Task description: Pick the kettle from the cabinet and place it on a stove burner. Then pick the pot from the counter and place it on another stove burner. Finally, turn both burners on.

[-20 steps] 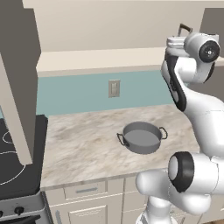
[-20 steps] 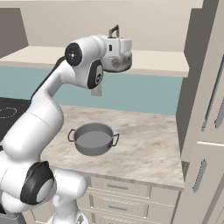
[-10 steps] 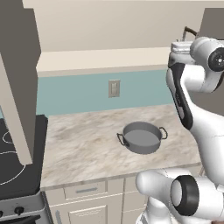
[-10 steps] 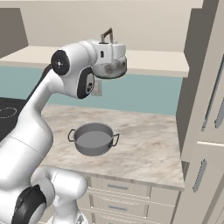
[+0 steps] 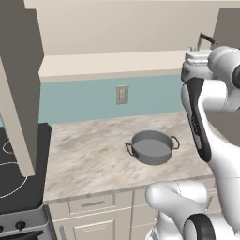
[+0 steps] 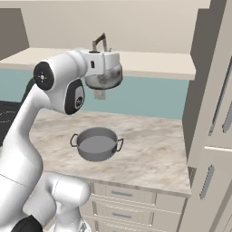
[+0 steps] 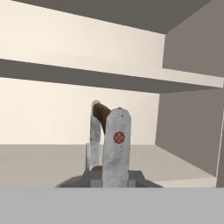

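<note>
My gripper (image 7: 106, 112) is shut on the dark arched handle of the kettle (image 6: 108, 78). The shiny silver body hangs under my white hand in front of the cabinet's beige shelf (image 6: 149, 61). Ahead in the hand view lie the shelf board (image 7: 39, 162) and a grey-brown side panel (image 7: 192, 131). In the left base view the kettle's handle (image 5: 206, 40) pokes up above my hand. The wide grey pot (image 5: 152, 147) (image 6: 96, 144) sits on the marbled counter (image 5: 89, 154), below and apart from the kettle. The black stove (image 5: 11, 185), with a white burner circle (image 5: 6, 147), is at the far left.
A wall outlet (image 5: 122, 95) sits on the teal backsplash. Tall cream cabinets (image 6: 213, 136) close off the counter's right end. A grey-brown panel (image 5: 16, 89) hangs over the stove's near edge. Drawers (image 5: 93, 204) run under the counter.
The kettle, still held, has moved a little lower and to the left, away from the cabinet shelf. My elbow has swung round. The pot has not moved.
</note>
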